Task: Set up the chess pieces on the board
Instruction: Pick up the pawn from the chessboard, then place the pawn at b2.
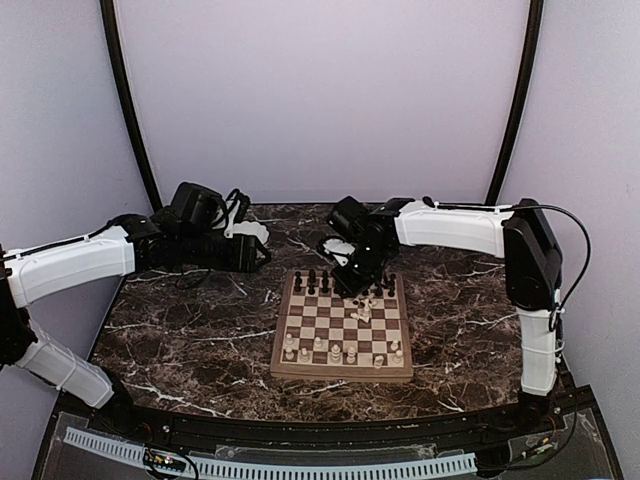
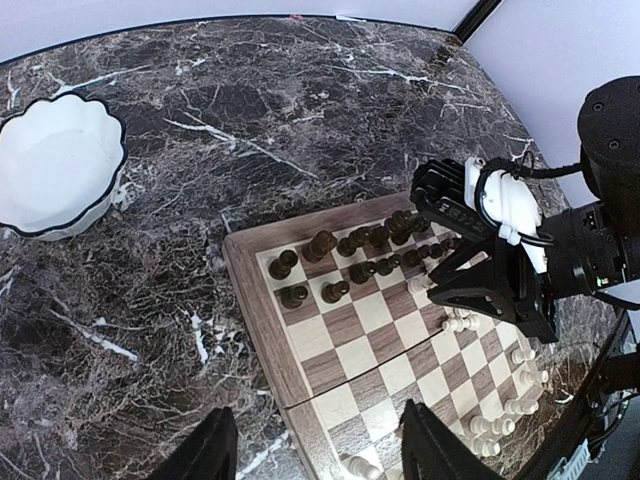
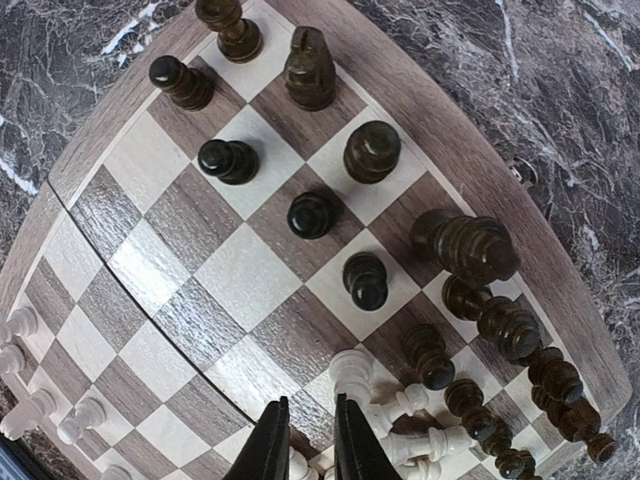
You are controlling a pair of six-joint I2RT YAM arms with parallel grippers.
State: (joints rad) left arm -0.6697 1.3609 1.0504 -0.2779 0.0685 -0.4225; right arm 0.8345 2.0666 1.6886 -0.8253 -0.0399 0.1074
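The board [image 1: 342, 372] lies mid-table. Dark pieces [image 1: 312, 280] stand on its far rows, cream pieces [image 1: 335, 352] on its near row, and a few cream ones [image 1: 365, 306] lie in a heap near the middle. My right gripper [image 1: 352, 282] hovers over the far rows. In the right wrist view [image 3: 312, 415] its jaws stand a narrow gap apart with nothing between the tips, beside a standing cream piece [image 3: 355, 372] and lying ones [image 3: 430, 440]. Dark pieces [image 3: 313, 213] stand ahead. My left gripper [image 2: 320, 455] is partly open and empty above the board's left border [image 2: 262, 310].
A small white scalloped dish [image 2: 60, 165] sits on the dark marble table, left of and beyond the board, and looks empty. It also shows in the top view [image 1: 252, 232], next to my left wrist. The right arm [image 2: 520, 220] reaches over the board's far side.
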